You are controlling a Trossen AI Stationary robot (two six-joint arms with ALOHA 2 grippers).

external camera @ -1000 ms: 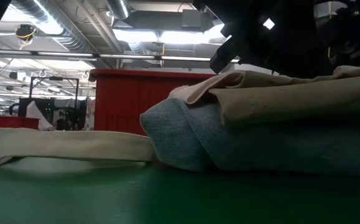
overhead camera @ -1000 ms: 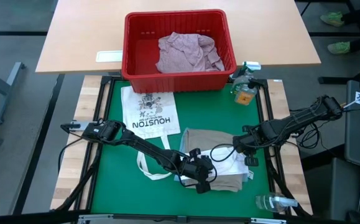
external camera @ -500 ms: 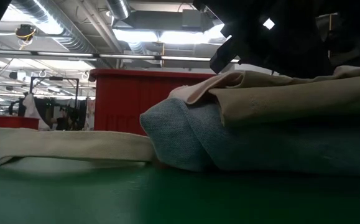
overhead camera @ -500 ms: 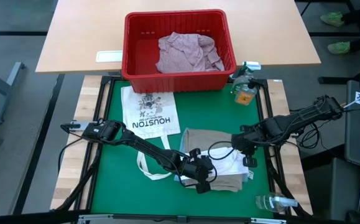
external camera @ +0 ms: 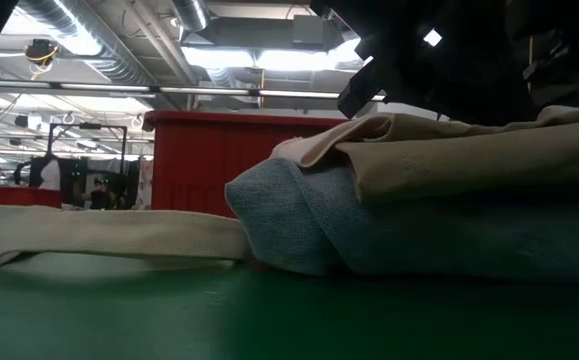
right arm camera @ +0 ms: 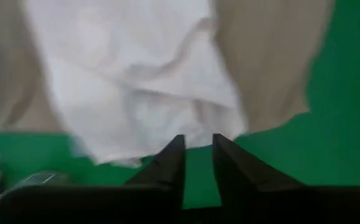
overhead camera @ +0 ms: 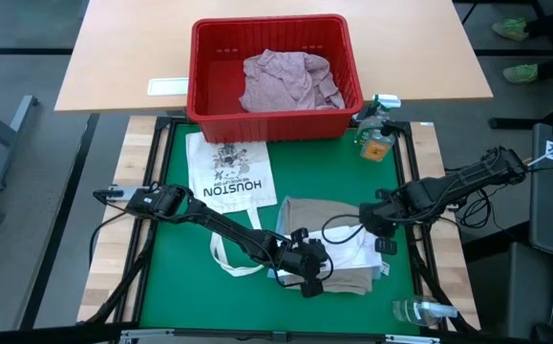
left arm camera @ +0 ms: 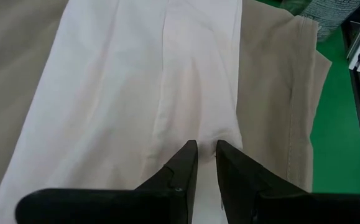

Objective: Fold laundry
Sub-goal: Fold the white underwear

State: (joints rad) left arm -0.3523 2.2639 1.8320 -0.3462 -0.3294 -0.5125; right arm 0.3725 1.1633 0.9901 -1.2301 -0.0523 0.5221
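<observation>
Two dark arms over green mat. Left gripper (left arm camera: 206, 148) pinching fold of white garment (overhead camera: 357, 250), which lies atop tan cloth (overhead camera: 309, 215) on denim (external camera: 299, 225), front centre of mat. Right gripper (right arm camera: 197, 147) hovers off white garment's edge, fingers slightly parted, holding nothing.

Risk: left pinch could drag stack askew.

Count: one red basket (overhead camera: 209, 67), one pink shirt (overhead camera: 286, 81) inside, one tote bag (overhead camera: 228, 172), two spray bottles.

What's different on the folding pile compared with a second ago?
The right hand has eased its fingers apart at the right edge of the white cloth, with nothing between them in the right wrist view; its arm barely shifted. The left hand stays pinched on that white cloth atop the tan cloth. The pile, tote bag and red basket are unmoved.
</observation>
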